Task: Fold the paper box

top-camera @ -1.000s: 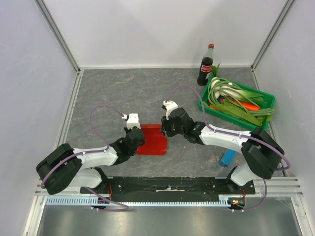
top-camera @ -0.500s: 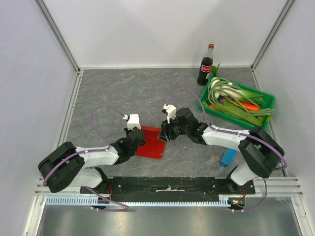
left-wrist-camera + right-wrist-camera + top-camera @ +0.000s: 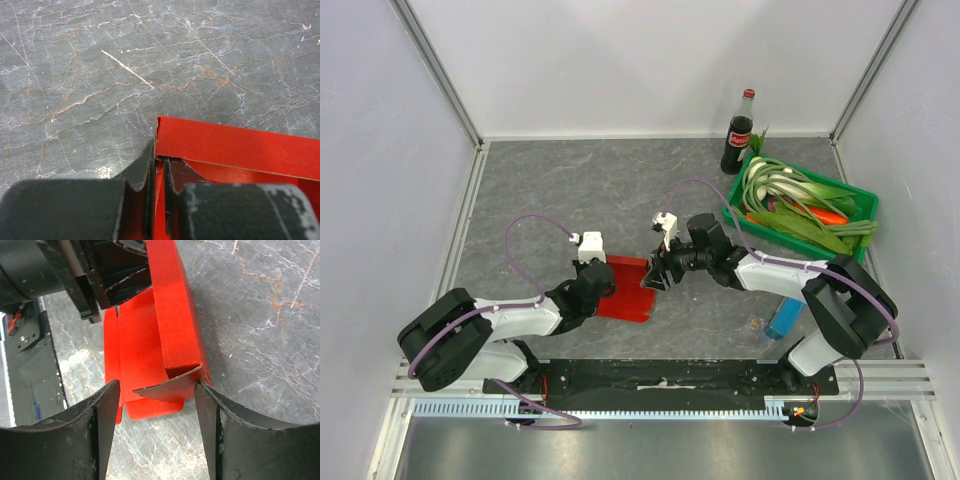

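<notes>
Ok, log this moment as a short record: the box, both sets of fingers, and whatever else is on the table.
paper box: red cardboard, partly folded, lying on the table between the two arms
left fingers: shut, pinching an upright edge of the box
right fingers: open, one on each side of the box's end with its curled flap
elsewhere: bottle standing at the back, green crate of vegetables, blue box near the right arm
</notes>
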